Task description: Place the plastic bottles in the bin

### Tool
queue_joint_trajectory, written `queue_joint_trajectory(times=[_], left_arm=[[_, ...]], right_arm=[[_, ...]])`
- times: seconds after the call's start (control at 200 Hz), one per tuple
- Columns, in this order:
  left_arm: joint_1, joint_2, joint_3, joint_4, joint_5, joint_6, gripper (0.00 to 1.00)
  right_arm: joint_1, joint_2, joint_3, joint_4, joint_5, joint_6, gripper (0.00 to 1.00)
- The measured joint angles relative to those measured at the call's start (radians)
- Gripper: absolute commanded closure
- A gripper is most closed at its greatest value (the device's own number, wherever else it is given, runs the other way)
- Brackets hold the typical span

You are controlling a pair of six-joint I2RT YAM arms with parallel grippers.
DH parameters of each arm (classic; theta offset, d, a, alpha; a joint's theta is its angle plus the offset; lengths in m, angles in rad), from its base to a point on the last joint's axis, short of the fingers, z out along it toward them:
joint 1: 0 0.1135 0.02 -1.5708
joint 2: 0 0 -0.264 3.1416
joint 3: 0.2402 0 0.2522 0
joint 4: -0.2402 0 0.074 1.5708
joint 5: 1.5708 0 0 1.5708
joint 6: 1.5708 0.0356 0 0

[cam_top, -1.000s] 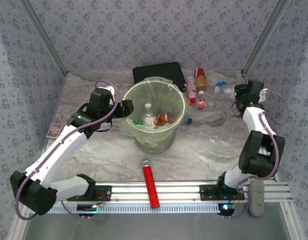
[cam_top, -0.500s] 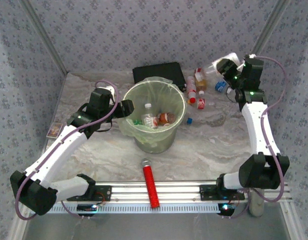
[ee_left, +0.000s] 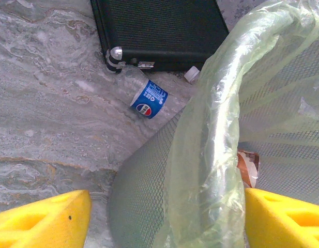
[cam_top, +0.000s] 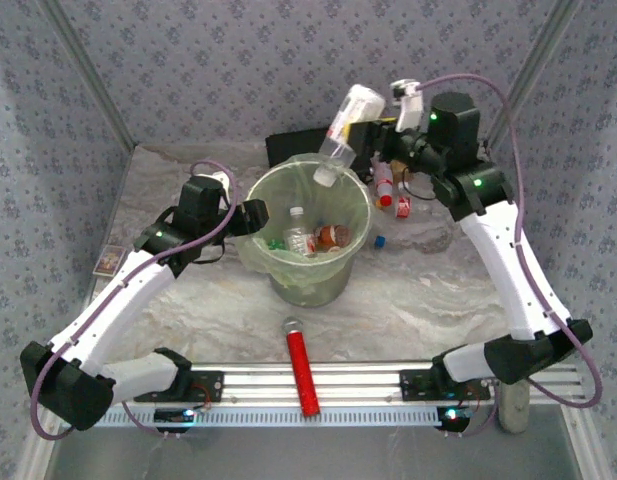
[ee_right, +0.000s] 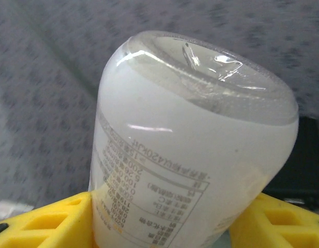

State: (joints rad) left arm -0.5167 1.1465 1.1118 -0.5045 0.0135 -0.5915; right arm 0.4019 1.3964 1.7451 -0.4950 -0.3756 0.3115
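Top external: right gripper (cam_top: 378, 135), clamped on a cloudy white plastic bottle (cam_top: 345, 120), has swung above the 1 o'clock rim of the green-lined round bin (cam_top: 308, 285). Bottle juts toward the gripper's 10 o'clock; left gripper (cam_top: 250, 216) stands with jaws apart.

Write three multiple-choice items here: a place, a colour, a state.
1. The bag liner of the round mesh bin is: A) pale yellow-green; B) blue; C) black.
2. The red cylinder with a grey cap lies: A) in the bin; B) at the table's near edge; C) on a black case.
3. The cloudy clear plastic bottle is: A) on the table; B) in the bin; C) held aloft by the right gripper.
A: green film folds over its rim. B: it lies in front of the bin. C: yellow fingers clamp it.
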Motion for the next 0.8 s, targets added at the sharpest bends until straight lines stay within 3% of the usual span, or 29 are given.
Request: queue_joint_trajectory(times=[0.295, 0.8], left_arm=[[0.000, 0.000, 0.000, 0.000, 0.000, 0.000, 0.24], [0.000, 0.000, 0.000, 0.000, 0.000, 0.000, 0.24]], right_arm=[[0.158, 0.146, 0.009, -0.180, 0.015, -0.119, 0.39], [0.253, 0.318, 0.011, -0.382, 0.182, -0.132, 0.37]])
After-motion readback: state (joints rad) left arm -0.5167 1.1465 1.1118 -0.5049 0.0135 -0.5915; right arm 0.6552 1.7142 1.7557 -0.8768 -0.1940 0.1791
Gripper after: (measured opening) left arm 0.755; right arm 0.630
